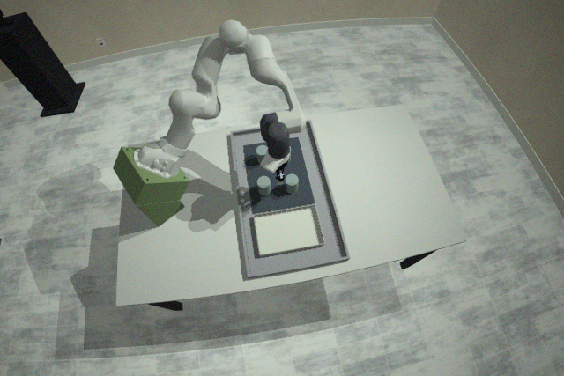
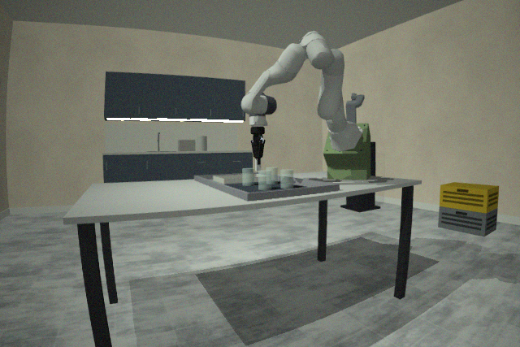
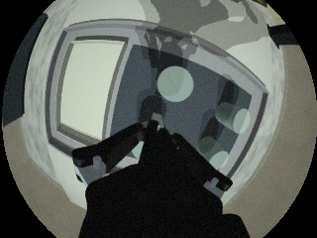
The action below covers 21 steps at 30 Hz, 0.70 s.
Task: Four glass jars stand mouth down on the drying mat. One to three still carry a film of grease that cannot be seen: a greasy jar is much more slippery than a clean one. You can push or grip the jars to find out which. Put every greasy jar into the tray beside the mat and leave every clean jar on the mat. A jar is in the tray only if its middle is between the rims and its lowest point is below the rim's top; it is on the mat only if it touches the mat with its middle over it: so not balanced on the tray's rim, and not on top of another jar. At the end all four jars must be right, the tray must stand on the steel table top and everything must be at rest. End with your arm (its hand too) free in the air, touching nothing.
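Note:
Four pale glass jars stand mouth down on the dark drying mat (image 1: 291, 201) (image 3: 133, 86). In the top view I see one at the front left (image 1: 263, 184) (image 3: 174, 83), one at the front right (image 1: 291, 182) and one at the back left (image 1: 261, 150); the fourth is hidden behind the wrist. All four show in the exterior view, with the outer ones at the left (image 2: 248, 176) and right (image 2: 287, 178). My gripper (image 1: 280, 174) (image 2: 257, 160) (image 3: 155, 120) is shut and empty. It points down between the two front jars, just above their tops. The tray (image 1: 285, 231) (image 3: 86, 86) beside the mat is empty.
Mat and tray lie on a rimmed grey steel top (image 1: 334, 226) (image 2: 260, 195) on the white table (image 1: 387, 172). The arm's green base (image 1: 150, 185) stands at the table's left edge. A yellow and grey crate stack (image 2: 468, 207) stands on the floor.

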Each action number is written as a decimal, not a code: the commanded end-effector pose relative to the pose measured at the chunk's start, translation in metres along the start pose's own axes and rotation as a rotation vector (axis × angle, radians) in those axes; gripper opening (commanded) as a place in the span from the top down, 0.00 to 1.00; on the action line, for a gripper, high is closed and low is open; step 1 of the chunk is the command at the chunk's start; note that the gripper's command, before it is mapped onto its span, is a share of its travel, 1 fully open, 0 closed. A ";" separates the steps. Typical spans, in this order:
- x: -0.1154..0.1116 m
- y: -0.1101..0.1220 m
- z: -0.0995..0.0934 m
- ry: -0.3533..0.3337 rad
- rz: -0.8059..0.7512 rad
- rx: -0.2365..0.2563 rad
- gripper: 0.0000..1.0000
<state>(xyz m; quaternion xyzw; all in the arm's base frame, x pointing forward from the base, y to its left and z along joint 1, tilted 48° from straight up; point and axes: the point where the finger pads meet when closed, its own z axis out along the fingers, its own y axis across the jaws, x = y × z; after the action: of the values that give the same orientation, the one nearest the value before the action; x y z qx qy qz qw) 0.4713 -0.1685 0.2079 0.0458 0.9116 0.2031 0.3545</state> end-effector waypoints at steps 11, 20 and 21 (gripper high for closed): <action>-0.002 0.000 0.001 0.001 -0.003 0.002 1.00; -0.003 0.000 0.001 0.001 -0.003 0.002 1.00; -0.003 0.000 0.001 0.001 -0.003 0.002 1.00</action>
<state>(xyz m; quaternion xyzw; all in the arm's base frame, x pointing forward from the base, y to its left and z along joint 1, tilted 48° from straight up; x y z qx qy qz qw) 0.4736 -0.1688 0.2098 0.0440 0.9113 0.2026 0.3557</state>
